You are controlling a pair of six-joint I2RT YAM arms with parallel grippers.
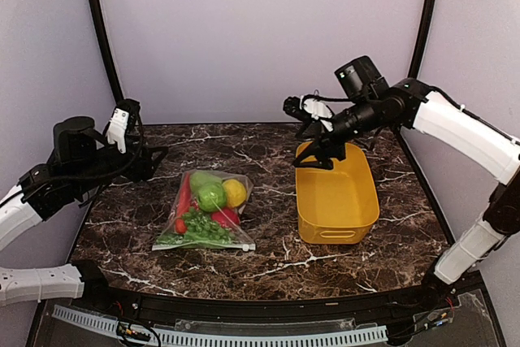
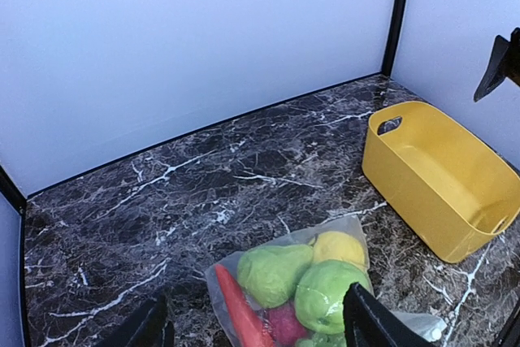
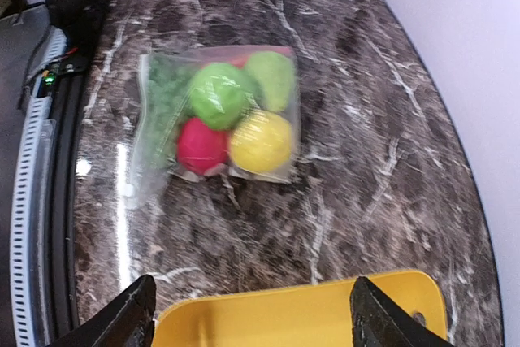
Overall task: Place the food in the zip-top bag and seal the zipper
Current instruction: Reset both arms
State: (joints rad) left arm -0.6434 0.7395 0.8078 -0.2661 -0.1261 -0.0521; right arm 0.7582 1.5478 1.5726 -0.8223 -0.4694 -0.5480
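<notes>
Because the left gripper point(image 2: 256, 329) shows its two dark fingertips spread wide at the bottom of its wrist view, with nothing between them, it reads as open and empty. The right gripper point(image 3: 253, 318) stands likewise, jaws apart and unloaded, poised over the far rim of the yellow bin point(image 1: 329, 232). Both arms hang raised, well apart from the zip-top bag point(image 3: 151, 170), which lies flat on the marble table point(image 1: 268, 160) between the left arm and the bin.

Inside the bag sits the food: a yellow lemon point(image 1: 235, 193), a green round fruit point(image 1: 212, 197), a long red piece point(image 1: 184, 197), a red round piece point(image 3: 201, 144) and green grapes point(image 1: 203, 227). No piece shows loose on the table, so the filling is judged complete. Open jaws held clear suit a bag that needs no further carrying.

The zipper point(image 1: 213, 246) runs along the bag's edge nearest the arm bases, presumably so that both grippers can reach it. Whether that strip is pressed shut along its whole length cannot be told. It is thin and clear in the top view, cut off in the left wrist view, and blurred in the right wrist view. In the top view the right gripper's fingers merge with the dark arm.
</notes>
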